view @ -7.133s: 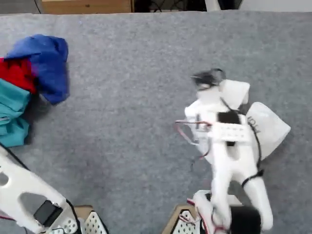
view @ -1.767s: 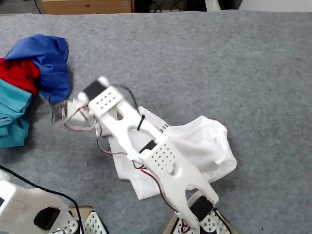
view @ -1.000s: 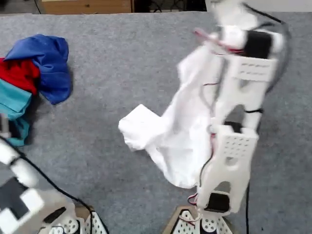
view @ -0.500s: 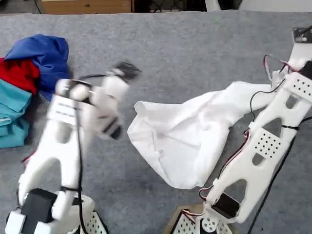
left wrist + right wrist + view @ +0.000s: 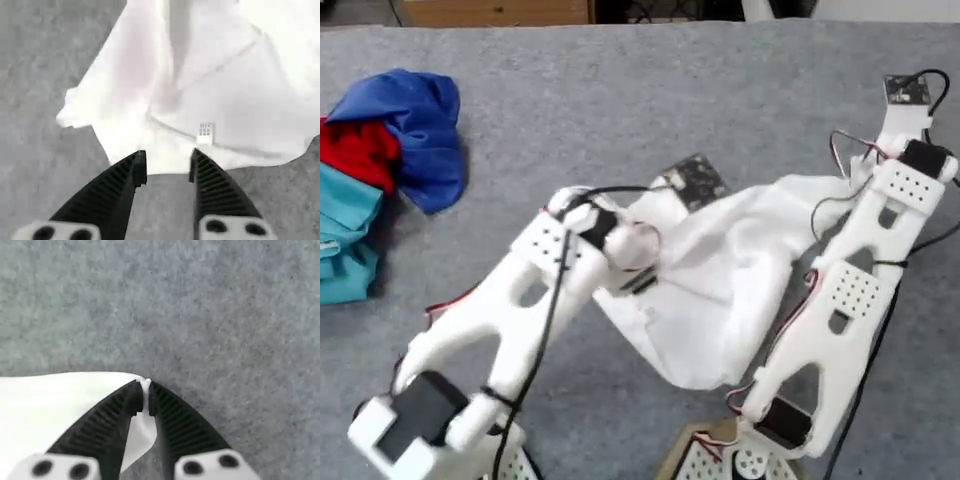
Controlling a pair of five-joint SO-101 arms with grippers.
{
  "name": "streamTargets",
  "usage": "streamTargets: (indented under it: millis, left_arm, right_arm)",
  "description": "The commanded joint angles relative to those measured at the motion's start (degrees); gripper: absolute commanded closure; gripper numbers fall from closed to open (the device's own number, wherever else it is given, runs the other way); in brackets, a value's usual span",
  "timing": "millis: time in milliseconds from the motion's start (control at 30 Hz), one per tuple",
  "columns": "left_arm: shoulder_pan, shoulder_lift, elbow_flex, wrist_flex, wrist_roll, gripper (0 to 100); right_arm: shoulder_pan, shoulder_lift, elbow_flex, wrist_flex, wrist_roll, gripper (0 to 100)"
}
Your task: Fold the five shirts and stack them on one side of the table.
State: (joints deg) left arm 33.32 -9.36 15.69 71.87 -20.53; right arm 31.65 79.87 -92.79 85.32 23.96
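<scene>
Crumpled white cloth shirt [image 5: 730,270], mid-table, is pinched at one corner by the right gripper [image 5: 144,399]. The left gripper [image 5: 167,167], newly arrived, hovers part-open over its edge. Spreading is probably starting.

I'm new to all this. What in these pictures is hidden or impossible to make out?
High view: the left arm covers part of the white shirt, hiding how it lies there.
High view: the shirt pile runs off the frame edge, so its count is unclear.
Left wrist view: the white shirt's label is too small to read.
</scene>
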Motion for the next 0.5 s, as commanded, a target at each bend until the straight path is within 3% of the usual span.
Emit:
streamTargets:
  millis: [0, 200, 467]
  left_arm:
    - [2.9, 4.0, -0.7, -3.0, 0.7, 87]
    - [5.1, 12.9, -3.1, -8.4, -1.2, 87]
    - [2.2, 25.8, -12.0, -9.8, -3.6, 87]
  right_arm:
    - [-1.1, -1.0, -2.9, -1.1, -0.4, 98.5]
    - [-1.0, -0.9, -2.9, -1.1, -0.4, 98.5]
    - [-1.1, -0.8, -2.9, -1.2, 0.0, 98.5]
